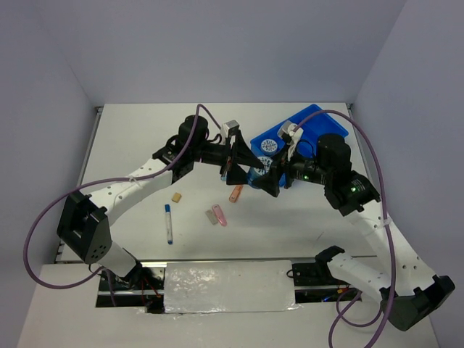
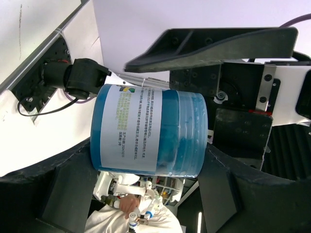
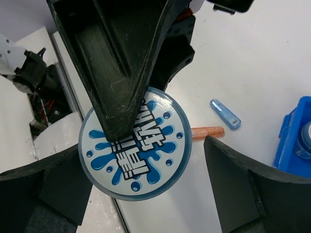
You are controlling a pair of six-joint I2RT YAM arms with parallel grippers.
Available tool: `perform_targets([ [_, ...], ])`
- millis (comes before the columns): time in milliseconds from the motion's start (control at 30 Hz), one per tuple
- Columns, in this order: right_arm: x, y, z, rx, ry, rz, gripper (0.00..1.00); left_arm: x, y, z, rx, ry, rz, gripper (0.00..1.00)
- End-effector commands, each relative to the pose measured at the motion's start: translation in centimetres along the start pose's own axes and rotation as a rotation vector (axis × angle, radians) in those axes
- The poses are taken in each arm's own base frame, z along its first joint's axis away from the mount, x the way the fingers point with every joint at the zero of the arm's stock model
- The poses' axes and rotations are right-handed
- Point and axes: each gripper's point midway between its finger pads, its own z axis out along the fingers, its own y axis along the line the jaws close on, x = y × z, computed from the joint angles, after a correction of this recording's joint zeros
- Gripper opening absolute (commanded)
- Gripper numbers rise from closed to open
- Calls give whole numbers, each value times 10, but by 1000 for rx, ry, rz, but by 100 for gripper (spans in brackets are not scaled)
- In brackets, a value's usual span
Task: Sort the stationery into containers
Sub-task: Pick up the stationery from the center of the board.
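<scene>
- I am pinching the round blue clear box (image 2: pixel 146 131) in my left gripper (image 1: pixel 233 161), with one finger lying across its white splash-patterned face; the jaws are standing wide only because the box is filling them.
- I am holding it in the air over the table (image 1: pixel 130 138), just in front of the blue tray (image 1: pixel 315 116) and above the orange slim piece (image 1: pixel 235 193).
- My right gripper (image 1: pixel 272 174) is straddling the box's rim with its jaws open; one pad is sitting at the rim and the other is standing apart from it; it is gripping nothing.
- I am judging this to be a hand-over, and the timing is the danger; if my left is letting go before my right is bearing on both sides, the box is dropping and probably rolling.
- The rim is looking curved and smooth; an off-centre squeeze is risking squirting it out sideways.
- My two sets of fingers are crowding each other; any drift is risking a knock that twists the box loose.
</scene>
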Motion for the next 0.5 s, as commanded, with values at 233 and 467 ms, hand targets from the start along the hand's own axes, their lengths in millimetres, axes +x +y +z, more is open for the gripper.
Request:
perform_targets([
  [233,-38,-3,0,44,-171,-26,72,12,-36,-13,69,7,132,13],
  [467,-27,-10,8,49,-152,-14,28,7,-40,-17,49,-11,169,86],
])
